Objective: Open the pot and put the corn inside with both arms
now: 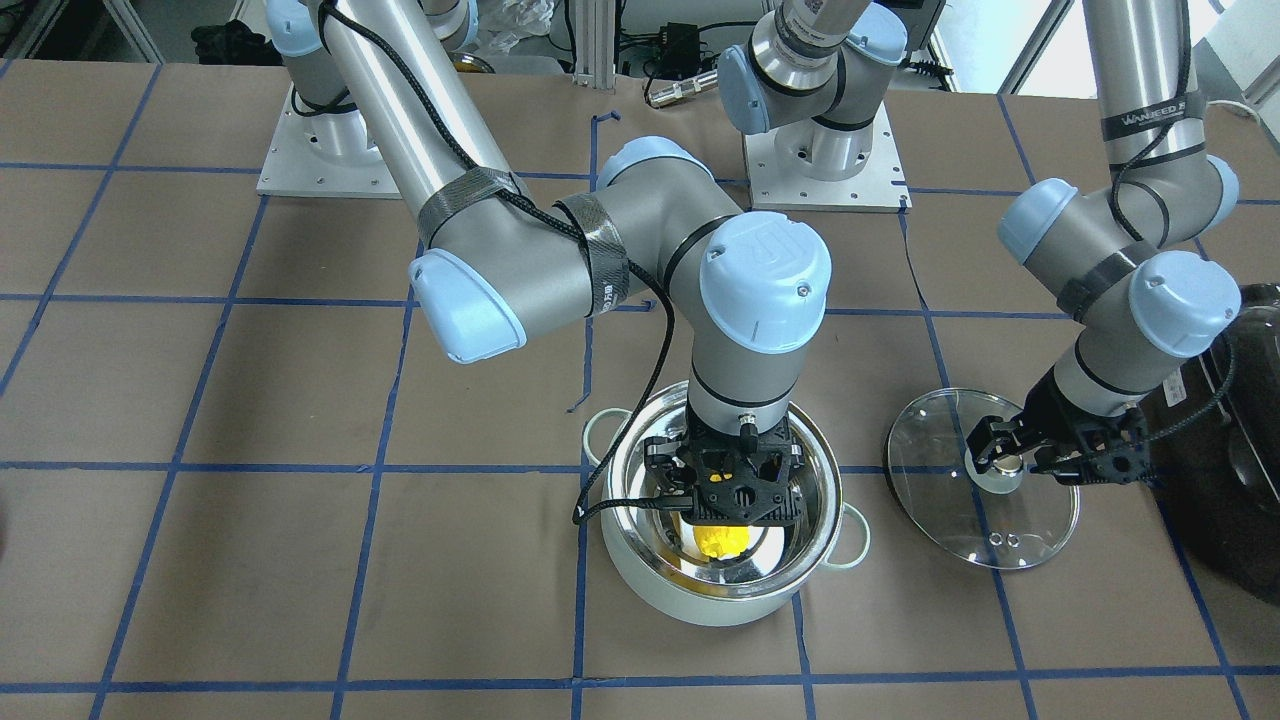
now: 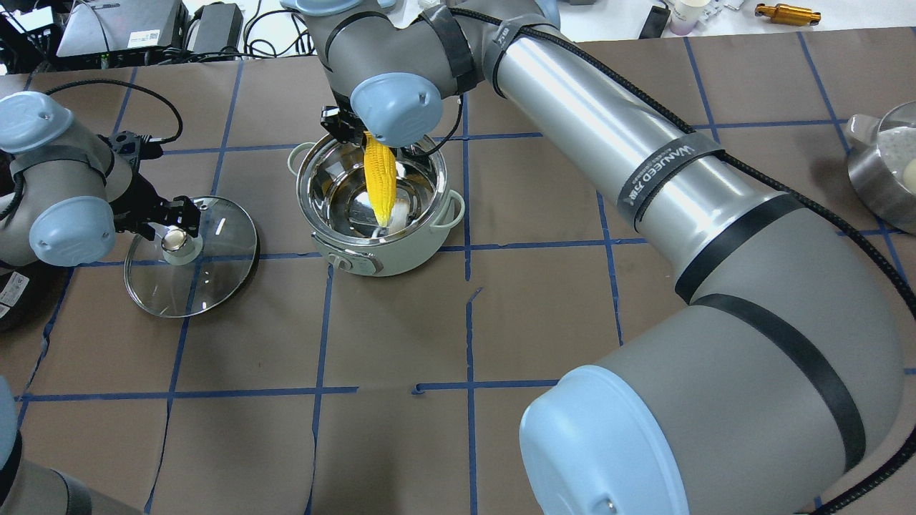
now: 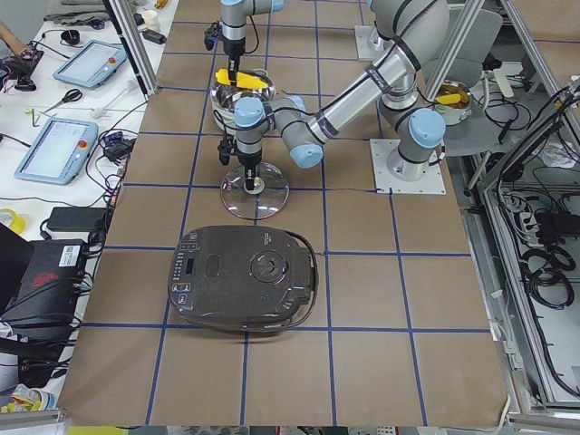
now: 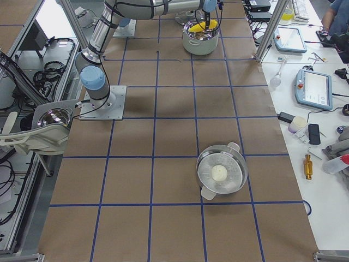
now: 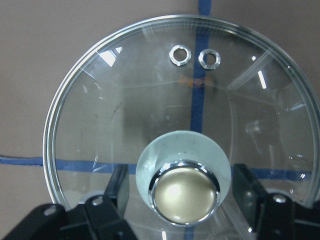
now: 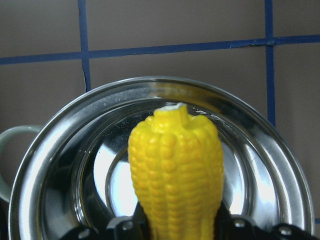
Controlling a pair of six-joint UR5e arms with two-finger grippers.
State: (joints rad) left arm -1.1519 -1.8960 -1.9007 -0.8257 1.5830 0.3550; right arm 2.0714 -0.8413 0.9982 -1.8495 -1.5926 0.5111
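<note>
The pale mint-white pot (image 1: 700, 605) stands uncovered mid-table, its steel inside showing; it also shows in the overhead view (image 2: 386, 261). My right gripper (image 1: 725, 500) is shut on the tip half of the yellow corn (image 2: 379, 179) and holds it inside the pot's mouth; the corn fills the right wrist view (image 6: 175, 170). The glass lid (image 2: 215, 272) lies flat on the table beside the pot. My left gripper (image 2: 175, 232) is open, its fingers (image 5: 117, 187) standing apart on both sides of the brass knob (image 5: 185, 192).
A large black glossy appliance (image 1: 1240, 450) sits close beyond the lid, at the table's end on my left. A steel steamer with a white bun (image 4: 221, 174) stands far off on my right. Blue tape lines grid the brown table.
</note>
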